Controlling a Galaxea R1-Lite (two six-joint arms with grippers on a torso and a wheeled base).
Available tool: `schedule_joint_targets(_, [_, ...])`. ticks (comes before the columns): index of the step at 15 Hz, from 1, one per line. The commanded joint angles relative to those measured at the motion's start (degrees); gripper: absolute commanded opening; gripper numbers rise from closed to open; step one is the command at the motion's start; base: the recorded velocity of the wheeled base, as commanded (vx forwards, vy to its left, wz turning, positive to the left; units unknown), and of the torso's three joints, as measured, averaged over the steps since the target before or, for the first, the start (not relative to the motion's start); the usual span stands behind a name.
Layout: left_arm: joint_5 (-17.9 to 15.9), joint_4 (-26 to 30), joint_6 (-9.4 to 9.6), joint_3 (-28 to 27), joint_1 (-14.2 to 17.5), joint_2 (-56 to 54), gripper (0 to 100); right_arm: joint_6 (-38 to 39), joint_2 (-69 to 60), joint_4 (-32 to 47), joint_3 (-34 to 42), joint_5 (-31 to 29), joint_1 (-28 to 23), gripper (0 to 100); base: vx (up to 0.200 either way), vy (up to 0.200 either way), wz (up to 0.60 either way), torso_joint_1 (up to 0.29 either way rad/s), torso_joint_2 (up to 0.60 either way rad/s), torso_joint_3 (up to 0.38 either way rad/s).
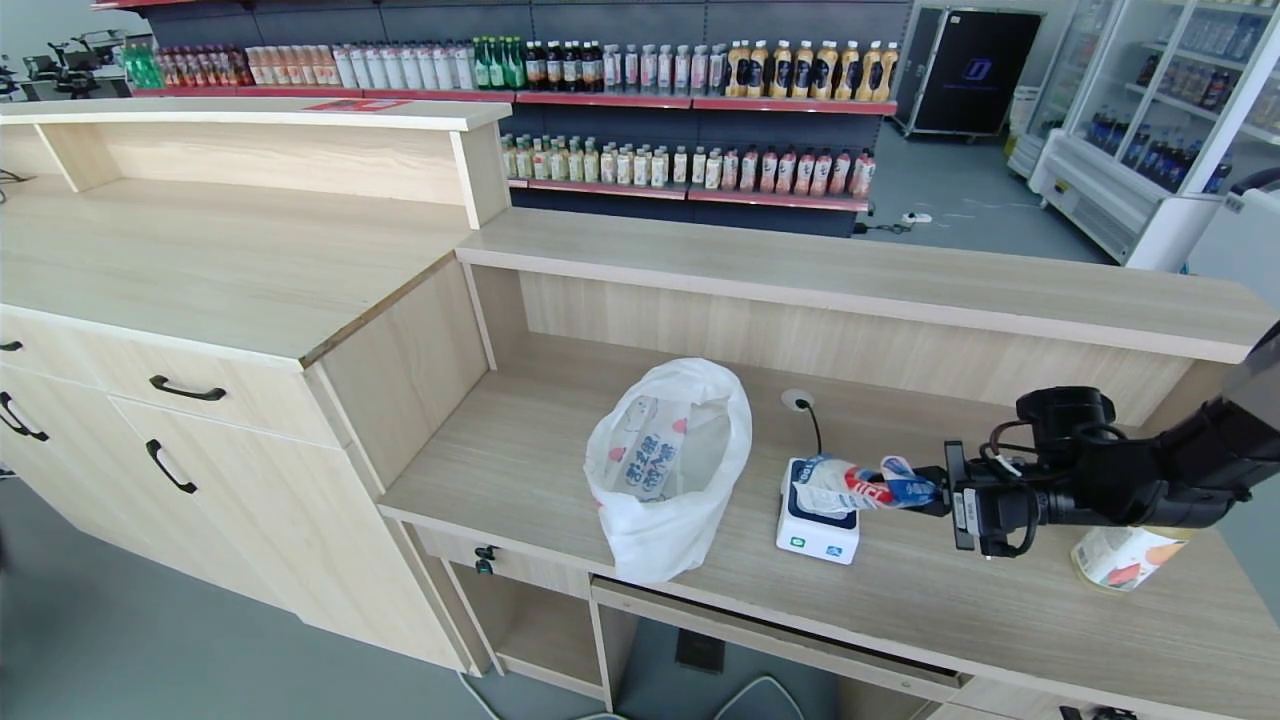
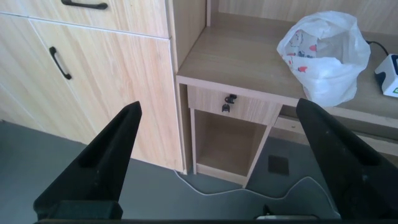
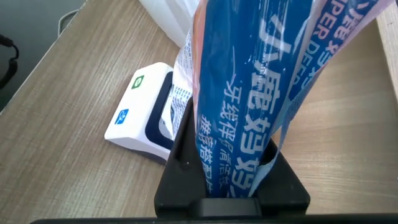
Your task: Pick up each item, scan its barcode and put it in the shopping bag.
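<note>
Blue plastic dental floss packet [image 1: 860, 485] clamped in right gripper [image 1: 925, 497]; barcode to be faced onto white box scanner [image 1: 818, 530]. Left gripper [image 2: 219, 106] spread wide, empty.

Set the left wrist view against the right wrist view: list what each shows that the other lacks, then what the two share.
Left wrist view, not the right: the left gripper, fingers open, facing the cabinet door with its black handle, and the keyed drawer under the counter.
Right wrist view, not the left: the blue packet clamped in the right gripper.
Shared: the scanner, the white shopping bag and the wooden counter.
</note>
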Motion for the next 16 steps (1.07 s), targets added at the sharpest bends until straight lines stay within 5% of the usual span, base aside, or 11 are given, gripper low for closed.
schedule_joint_targets(1, [0.0,0.0,0.00,0.0,0.0,0.0,100,0.0,1.9,0.0,-1.7,0.0,0.6,0,0.000,0.000,0.00,0.000,0.00,0.000])
schedule_joint_targets(16, [0.0,0.0,0.00,0.0,0.0,0.0,100,9.2,7.0,-7.7,-5.0,0.0,4.6,0,0.000,0.000,0.00,0.000,0.00,0.000])
